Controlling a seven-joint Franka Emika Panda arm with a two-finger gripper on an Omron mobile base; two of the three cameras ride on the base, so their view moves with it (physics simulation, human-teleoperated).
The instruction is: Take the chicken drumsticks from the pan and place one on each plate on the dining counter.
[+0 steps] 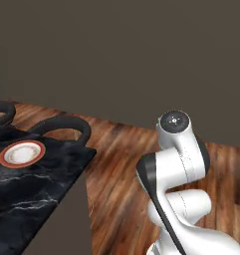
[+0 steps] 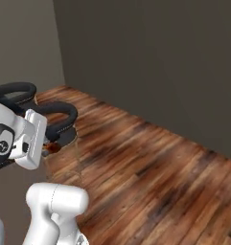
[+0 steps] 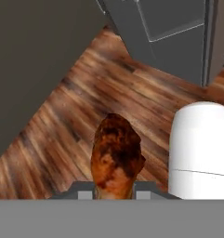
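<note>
A glossy orange-brown chicken drumstick (image 3: 115,155) stands up between the fingers of my gripper (image 3: 114,193), which is shut on it over the wooden floor. In the right base view the white hand sits at the far left, with the gripper (image 2: 49,146) pointing right and the drumstick (image 2: 53,148) showing as a small brown tip. One plate (image 1: 22,153), orange-brown at the rim and white in the centre, lies on the black marble dining counter (image 1: 27,199) at the left of the left base view, well to the left of the arm.
Two black curved stool backs (image 1: 61,127) (image 2: 54,112) stand at the counter's far side. Wooden floor (image 2: 150,167) stretches to the right up to a dark grey wall (image 2: 160,62). Grey cabinet fronts (image 3: 169,28) show beyond the floor in the hand view.
</note>
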